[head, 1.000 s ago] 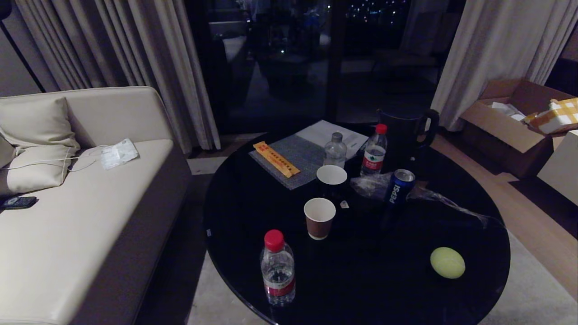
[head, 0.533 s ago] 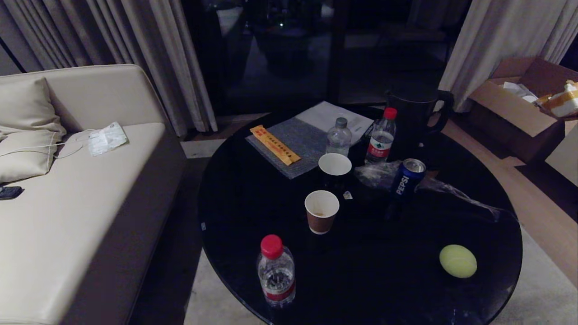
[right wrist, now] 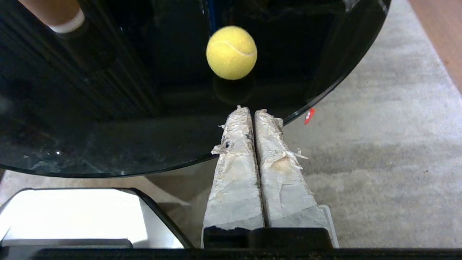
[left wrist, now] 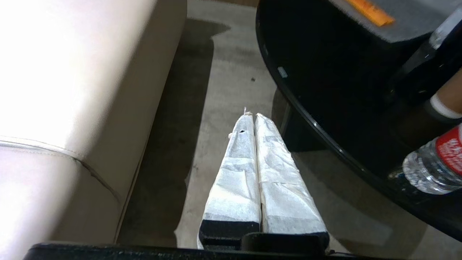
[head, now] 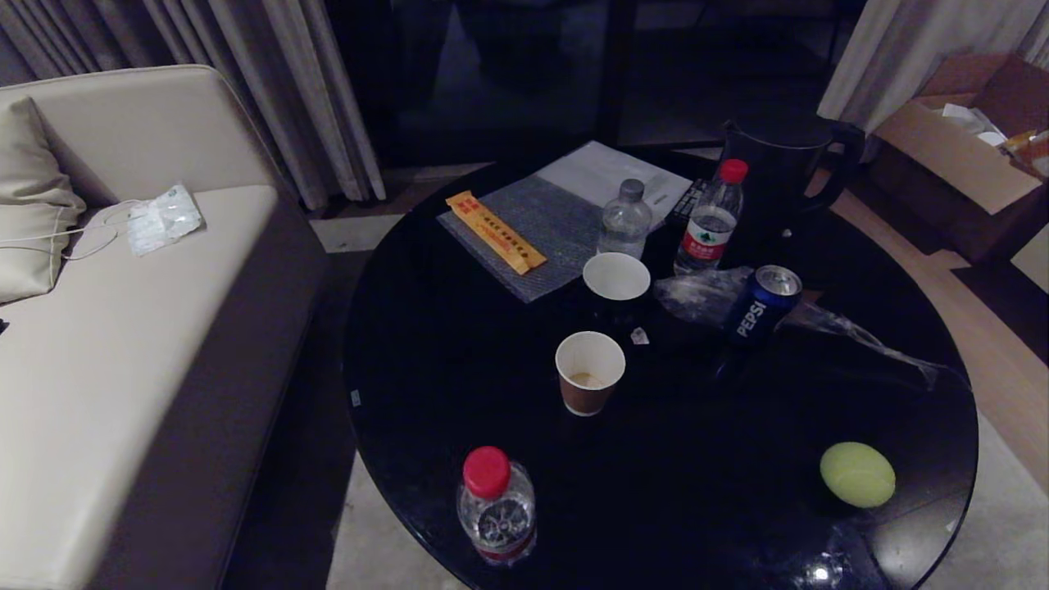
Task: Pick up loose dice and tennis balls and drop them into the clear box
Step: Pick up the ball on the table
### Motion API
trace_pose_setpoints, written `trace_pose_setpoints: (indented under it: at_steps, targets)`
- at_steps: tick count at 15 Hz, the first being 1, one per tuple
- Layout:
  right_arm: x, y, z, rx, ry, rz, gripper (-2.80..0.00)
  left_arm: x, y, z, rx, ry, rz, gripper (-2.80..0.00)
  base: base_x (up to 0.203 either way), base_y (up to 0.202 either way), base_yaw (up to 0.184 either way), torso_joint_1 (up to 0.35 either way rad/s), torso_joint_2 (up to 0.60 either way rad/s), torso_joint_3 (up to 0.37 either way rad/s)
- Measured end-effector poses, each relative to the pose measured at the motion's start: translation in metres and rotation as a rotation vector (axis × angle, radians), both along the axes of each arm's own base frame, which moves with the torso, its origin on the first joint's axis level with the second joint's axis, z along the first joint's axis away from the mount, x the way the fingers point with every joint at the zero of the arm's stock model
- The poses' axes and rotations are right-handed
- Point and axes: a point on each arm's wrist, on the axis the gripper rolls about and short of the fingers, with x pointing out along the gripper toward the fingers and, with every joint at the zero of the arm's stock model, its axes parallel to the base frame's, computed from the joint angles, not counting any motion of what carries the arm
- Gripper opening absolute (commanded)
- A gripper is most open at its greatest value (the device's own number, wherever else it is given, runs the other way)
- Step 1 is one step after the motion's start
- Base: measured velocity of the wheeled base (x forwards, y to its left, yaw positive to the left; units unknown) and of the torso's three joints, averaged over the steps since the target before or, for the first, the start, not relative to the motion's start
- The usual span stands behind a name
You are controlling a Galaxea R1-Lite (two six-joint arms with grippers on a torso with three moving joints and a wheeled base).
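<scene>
One yellow-green tennis ball [head: 857, 474] lies near the right front edge of the round black table [head: 426, 410]; the right wrist view shows the same tennis ball [right wrist: 231, 52] a short way ahead of my right gripper [right wrist: 252, 110]. That gripper is shut and empty, its taped tips at the table's rim. My left gripper [left wrist: 252, 115] is shut and empty too, hanging over the floor between the sofa and the table. Neither arm shows in the head view. The dice and the clear box are out of view.
On the table stand two paper cups [head: 589, 370], a Pepsi can [head: 760, 305], three water bottles [head: 495, 510], a dark kettle [head: 778, 176], a crumpled plastic bag [head: 828, 324] and papers [head: 537, 233]. A beige sofa [head: 123, 328] is at left, a cardboard box [head: 959, 147] at back right.
The whole head view has tilted downward: the far part of the table and everything on it slid up-frame and spread, and the upper part of the window dropped out of the top. Nothing on the table moved.
</scene>
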Motion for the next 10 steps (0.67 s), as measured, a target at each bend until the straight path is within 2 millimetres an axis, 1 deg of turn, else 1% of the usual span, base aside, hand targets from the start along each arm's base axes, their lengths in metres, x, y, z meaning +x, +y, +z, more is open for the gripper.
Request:
trace_pose_setpoints:
  at_steps: [3, 5, 8, 10]
  targets:
    - [0.0, 0.0, 0.0, -0.001, 0.0, 0.001, -2.8, 0.0, 0.0, 0.0, 0.0, 0.0, 0.0, -2.8, 0.0, 0.0, 0.0, 0.001, 0.0, -0.194]
    - [0.0, 0.0, 0.0, -0.003, 0.0, 0.001, -2.8, 0.0, 0.0, 0.0, 0.001, 0.0, 0.0, -2.8, 0.0, 0.0, 0.0, 0.001, 0.0, -0.116]
    - [-0.0002, -0.0002, 0.0004, 0.005, 0.0, -0.01, -2.8, 0.0, 0.0, 0.0, 0.0, 0.0, 0.0, -2.8, 0.0, 0.0, 0.0, 0.002, 0.0, -0.014]
    - [-0.0009, 0.0, 0.0044, 0.005, 0.001, -0.004, -2.8, 0.0, 0.0, 0.0, 0.0, 0.0, 0.0, -2.8, 0.0, 0.0, 0.0, 0.0, 0.0, 0.0]
